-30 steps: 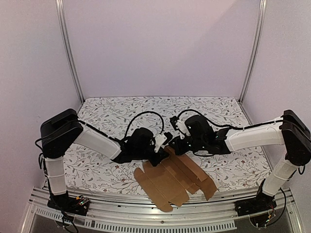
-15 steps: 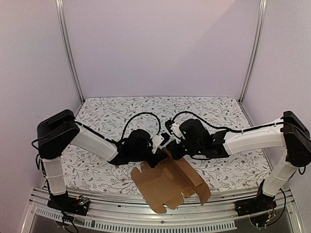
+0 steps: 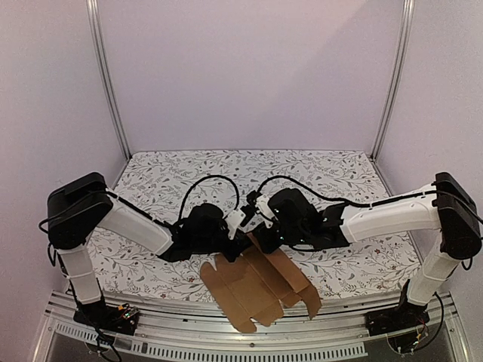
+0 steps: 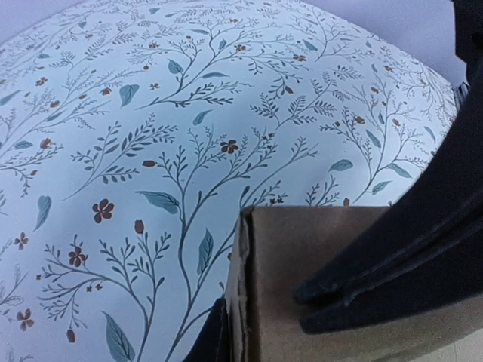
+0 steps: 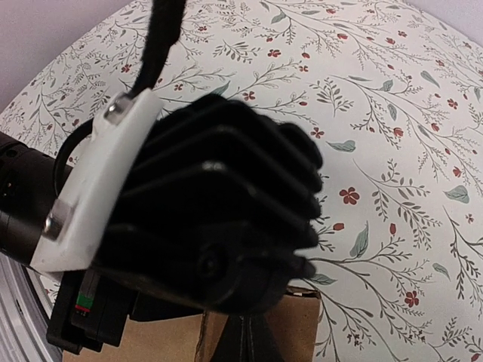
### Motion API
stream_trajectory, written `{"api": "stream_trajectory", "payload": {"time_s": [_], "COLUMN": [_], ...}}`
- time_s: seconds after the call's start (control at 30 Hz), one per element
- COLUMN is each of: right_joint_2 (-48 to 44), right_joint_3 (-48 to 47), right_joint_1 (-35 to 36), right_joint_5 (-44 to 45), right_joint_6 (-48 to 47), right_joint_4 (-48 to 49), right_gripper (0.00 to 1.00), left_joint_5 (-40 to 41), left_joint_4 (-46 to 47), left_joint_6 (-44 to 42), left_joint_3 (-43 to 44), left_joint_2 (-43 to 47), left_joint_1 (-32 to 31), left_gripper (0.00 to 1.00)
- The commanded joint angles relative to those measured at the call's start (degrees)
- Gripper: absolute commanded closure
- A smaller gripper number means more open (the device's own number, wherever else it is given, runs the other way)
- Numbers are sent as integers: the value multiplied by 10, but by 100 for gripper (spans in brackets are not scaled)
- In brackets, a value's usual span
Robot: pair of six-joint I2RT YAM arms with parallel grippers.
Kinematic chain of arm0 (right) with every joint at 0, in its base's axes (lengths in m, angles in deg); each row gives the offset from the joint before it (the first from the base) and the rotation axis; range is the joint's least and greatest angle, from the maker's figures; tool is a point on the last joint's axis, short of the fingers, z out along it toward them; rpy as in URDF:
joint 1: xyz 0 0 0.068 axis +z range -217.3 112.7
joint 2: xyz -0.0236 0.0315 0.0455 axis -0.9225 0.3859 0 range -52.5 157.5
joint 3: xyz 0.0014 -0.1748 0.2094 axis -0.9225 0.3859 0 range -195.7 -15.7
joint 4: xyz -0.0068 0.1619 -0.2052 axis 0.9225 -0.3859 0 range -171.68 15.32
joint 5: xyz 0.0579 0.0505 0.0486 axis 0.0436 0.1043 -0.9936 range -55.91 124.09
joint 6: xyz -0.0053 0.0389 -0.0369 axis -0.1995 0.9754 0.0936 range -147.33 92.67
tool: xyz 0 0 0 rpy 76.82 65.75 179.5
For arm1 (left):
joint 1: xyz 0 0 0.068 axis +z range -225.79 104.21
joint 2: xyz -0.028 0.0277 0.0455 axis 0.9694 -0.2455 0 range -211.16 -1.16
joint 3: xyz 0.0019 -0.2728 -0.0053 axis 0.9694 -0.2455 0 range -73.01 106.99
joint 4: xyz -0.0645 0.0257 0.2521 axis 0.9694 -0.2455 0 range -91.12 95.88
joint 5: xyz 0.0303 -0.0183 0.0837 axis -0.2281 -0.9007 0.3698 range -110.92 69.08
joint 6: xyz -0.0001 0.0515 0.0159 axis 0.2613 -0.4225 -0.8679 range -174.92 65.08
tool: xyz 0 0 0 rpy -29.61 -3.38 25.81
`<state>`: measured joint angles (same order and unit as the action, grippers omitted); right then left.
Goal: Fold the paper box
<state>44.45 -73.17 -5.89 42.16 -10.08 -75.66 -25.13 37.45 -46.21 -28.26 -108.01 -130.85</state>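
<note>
Soft, even light with faint shadows and no glare; both wrist views blur close up.

Both tools (image 3: 243,237) (image 3: 260,232) — paper box (image 3: 256,285) edge

Lab: aluminium-framed cell (image 3: 104,83), bolted arms

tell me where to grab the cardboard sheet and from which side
Grip the cardboard sheet by its far edge, coming from the back of the table. That edge is raised near both arms, so fingers can close over its thin rim. The near flaps seem to lie low and spread out, giving less to pinch.
</note>
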Motion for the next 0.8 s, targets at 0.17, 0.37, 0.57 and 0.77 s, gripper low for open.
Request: {"api": "stream_trajectory", "payload": {"time_s": [0.17,0.37,0.57,0.77], "right_joint_2": [27,45,49,50], "right_joint_3": [-6,-11,-2,14], "right_joint_1": [10,19,25,30], "right_joint_5": [-1,0,3,4], "right_joint_6": [-5,1,9,19], "right_joint_4": [-70,-70,-77,-80], "right_gripper": [100,100,100,100], "left_joint_5": [6,2,3,3], "left_joint_4": [38,38,49,55], "left_joint_6": [14,13,19,23], "left_joint_3": [-23,-28,-40,-43], "left_joint_2": [31,32,27,25], "left_joint_1": [0,0,-1,-3], "left_gripper": [99,97,93,89]}}
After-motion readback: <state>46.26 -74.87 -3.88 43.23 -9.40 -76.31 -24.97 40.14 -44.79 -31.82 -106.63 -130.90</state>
